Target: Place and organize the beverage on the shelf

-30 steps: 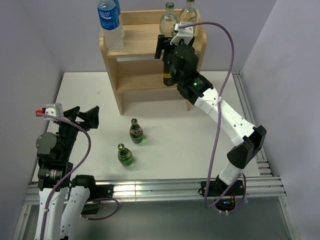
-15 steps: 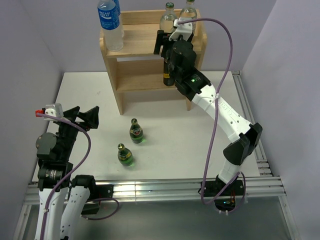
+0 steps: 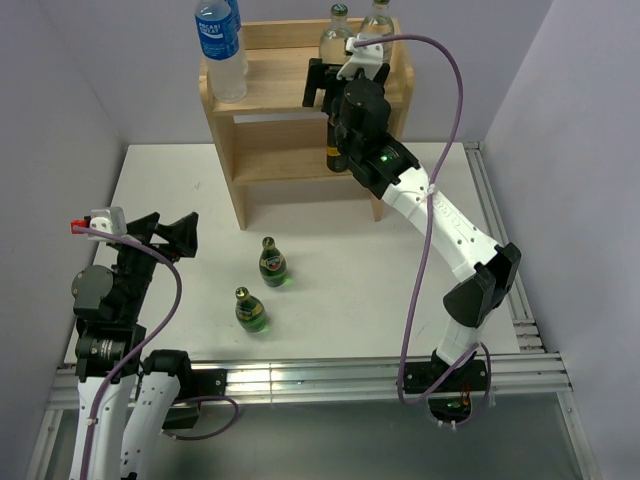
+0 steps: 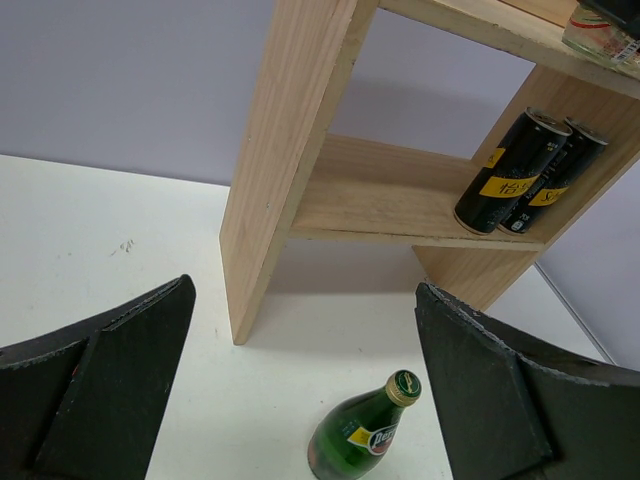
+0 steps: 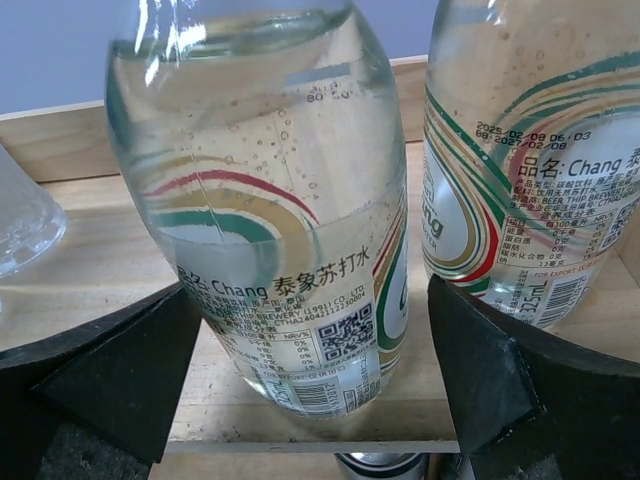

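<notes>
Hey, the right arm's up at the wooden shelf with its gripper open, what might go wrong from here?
The open right gripper straddles a clear glass bottle near the light wooden shelf's front edge; a finger catching it on withdrawal might tip it off. The second clear glass bottle stands close beside one finger, so sideways drift may knock it.

A flat white rectangular table (image 3: 330,290) fills the floor of the scene; the left wrist view shows a few small dark scuffs (image 4: 125,245) on its bare surface (image 4: 80,220). A tall clear plastic water bottle with a blue label (image 3: 221,50) stands upright, raised above the table's far side, left of its middle. Plain lavender-grey walls (image 3: 60,90) rise from the table's left, far and right edges. Silver aluminium rails (image 3: 300,380) run along the table's near edge, and more of them (image 3: 500,200) along its right edge.
</notes>
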Robot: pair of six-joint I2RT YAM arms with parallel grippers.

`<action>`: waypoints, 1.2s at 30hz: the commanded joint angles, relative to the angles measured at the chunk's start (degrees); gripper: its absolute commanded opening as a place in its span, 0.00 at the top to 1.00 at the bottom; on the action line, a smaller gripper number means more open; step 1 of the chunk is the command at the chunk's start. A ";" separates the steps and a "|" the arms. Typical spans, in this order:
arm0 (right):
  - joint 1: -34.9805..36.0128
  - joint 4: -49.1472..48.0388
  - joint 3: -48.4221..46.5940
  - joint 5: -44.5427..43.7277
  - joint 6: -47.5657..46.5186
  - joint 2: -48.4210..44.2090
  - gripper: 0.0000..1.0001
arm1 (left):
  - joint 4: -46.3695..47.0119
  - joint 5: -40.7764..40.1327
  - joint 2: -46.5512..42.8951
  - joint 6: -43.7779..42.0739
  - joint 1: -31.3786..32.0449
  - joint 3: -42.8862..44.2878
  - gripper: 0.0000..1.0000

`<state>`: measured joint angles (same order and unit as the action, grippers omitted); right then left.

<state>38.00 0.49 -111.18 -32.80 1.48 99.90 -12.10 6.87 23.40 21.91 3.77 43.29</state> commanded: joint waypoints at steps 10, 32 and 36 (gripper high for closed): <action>-0.47 -2.43 4.73 -0.78 0.55 -5.23 0.00 | 1.20 1.04 -0.37 -0.55 -0.34 0.04 0.01; 0.85 -3.39 12.91 -0.95 1.78 -12.71 0.00 | 1.29 0.86 -0.20 -0.38 -0.52 0.04 0.01; 0.94 -3.65 14.49 -0.95 2.39 -13.85 0.00 | 1.29 0.86 -0.19 -0.38 -0.61 0.04 0.01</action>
<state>38.50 -0.60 -97.43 -33.01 2.76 88.77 -12.10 6.87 23.40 21.91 3.57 43.29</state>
